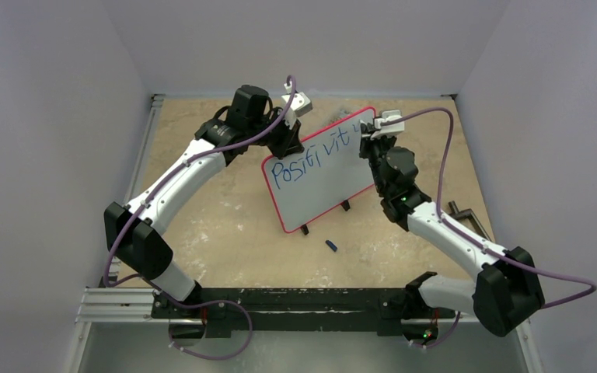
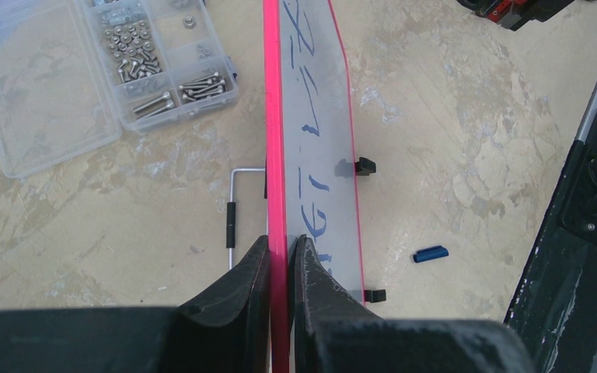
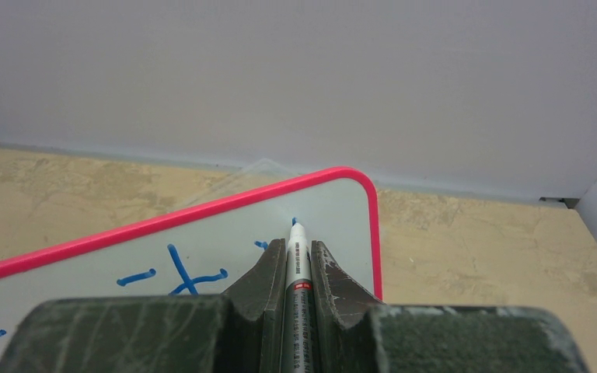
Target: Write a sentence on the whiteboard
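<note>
Whiteboard point(image 1: 322, 175), white face, thin red frame, blue lettering point(image 1: 311, 161), black feet point(image 1: 305, 229)

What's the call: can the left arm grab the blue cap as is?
Probably not: left gripper is shut on the whiteboard edge. The cap lies in the open, but it'd have to let go.

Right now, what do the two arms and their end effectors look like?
The left arm and right arm have white links, black joints and a trailing purple cable each. The left end effector and right end effector have dark, scuffed, tapered fingers.
</note>
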`<action>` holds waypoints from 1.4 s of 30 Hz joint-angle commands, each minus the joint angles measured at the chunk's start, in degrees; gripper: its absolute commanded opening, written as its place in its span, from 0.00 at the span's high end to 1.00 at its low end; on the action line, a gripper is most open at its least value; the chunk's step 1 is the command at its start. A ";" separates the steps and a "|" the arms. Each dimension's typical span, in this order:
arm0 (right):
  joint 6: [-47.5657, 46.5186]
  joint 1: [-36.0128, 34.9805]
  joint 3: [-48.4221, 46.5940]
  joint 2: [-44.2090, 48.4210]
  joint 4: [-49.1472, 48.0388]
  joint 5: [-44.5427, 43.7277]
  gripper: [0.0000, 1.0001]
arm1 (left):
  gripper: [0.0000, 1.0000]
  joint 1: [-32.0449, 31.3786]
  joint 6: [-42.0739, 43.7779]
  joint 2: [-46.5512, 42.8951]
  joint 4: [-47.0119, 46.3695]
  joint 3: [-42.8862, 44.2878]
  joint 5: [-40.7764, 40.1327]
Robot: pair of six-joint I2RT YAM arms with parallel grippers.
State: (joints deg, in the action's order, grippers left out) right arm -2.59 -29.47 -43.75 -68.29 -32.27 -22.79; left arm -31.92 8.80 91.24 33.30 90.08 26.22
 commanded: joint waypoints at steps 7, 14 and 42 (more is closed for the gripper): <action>1.54 0.22 2.09 0.18 -1.83 0.86 1.00 | 1.00 -0.95 6.58 0.88 7.86 -2.56 -2.31; 2.12 0.21 3.55 0.18 -1.60 1.07 1.00 | 1.00 -0.87 6.59 0.78 7.85 -2.54 -2.31; 6.60 0.24 8.69 1.11 -0.72 1.60 1.00 | 1.00 -0.93 6.60 0.69 7.90 -2.54 -2.31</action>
State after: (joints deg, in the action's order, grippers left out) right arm 2.00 -29.17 -36.07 -68.07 -33.08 -22.98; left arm -31.90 8.78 91.24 33.54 90.08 25.28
